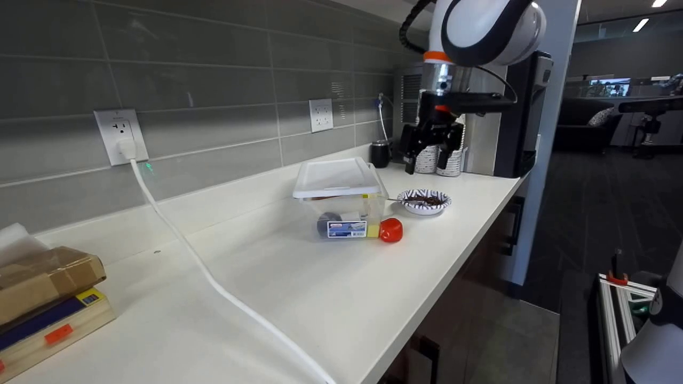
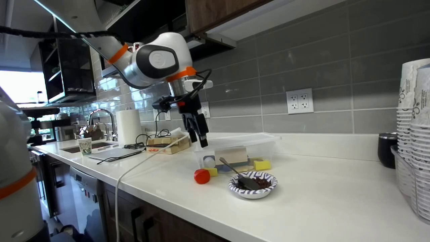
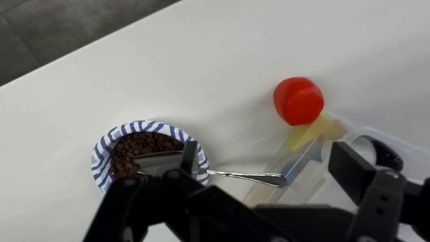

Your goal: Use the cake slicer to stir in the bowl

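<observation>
The bowl (image 1: 425, 210) stands on the counter, with a dark zigzag rim and brown beans inside. It also shows in an exterior view (image 2: 252, 194) and the wrist view (image 3: 100, 163). The cake slicer (image 2: 248, 183) rests with its blade on the beans. Its metal handle (image 3: 242, 174) slopes up over the rim towards the plastic box; I cannot tell if it touches the box. My gripper (image 1: 426, 161) is open and empty, above the counter near the bowl and box. In the wrist view the handle lies below and between the fingers (image 3: 268, 164), and one finger hides part of the slicer and rim.
A translucent lidded box (image 1: 337, 185) with several items stands beside the bowl. A red ball (image 2: 202, 176) and yellow blocks (image 2: 262, 165) lie by it. Stacked paper cups (image 2: 420, 148) and a black tumbler (image 2: 387, 150) stand farther along. A white cable (image 1: 216, 285) crosses the counter.
</observation>
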`<state>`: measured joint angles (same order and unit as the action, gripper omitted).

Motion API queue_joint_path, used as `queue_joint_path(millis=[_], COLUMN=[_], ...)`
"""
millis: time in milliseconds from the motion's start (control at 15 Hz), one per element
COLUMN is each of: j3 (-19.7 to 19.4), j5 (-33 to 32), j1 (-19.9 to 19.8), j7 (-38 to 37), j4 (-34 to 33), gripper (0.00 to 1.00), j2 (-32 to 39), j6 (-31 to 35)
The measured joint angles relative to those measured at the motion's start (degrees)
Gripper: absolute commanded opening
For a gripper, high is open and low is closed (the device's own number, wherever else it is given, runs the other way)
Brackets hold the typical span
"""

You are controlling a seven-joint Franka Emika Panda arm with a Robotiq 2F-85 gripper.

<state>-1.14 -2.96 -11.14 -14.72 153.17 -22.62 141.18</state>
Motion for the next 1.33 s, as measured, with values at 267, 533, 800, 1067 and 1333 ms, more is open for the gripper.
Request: queue_joint_path(millis=[267, 533, 800, 1067, 1333], j3=[8.3, 8.6, 7.0, 4.3, 0.4], j5=[-8.4, -15.8, -20.3, -23.8, -23.7], j1=[-6.7, -7.0, -5.7, -4.8, -4.5], j7=[-17.2, -30.2, -36.4, -43.5, -50.6], j4=[-2.9, -6.9, -10.0, -12.7, -15.3], gripper=[1.00, 1.00, 1.00, 1.00, 1.00], j2=[8.5, 12.5, 14.5, 16.7, 18.2], j6=[4.8, 3.4, -0.7, -3.7, -6.6])
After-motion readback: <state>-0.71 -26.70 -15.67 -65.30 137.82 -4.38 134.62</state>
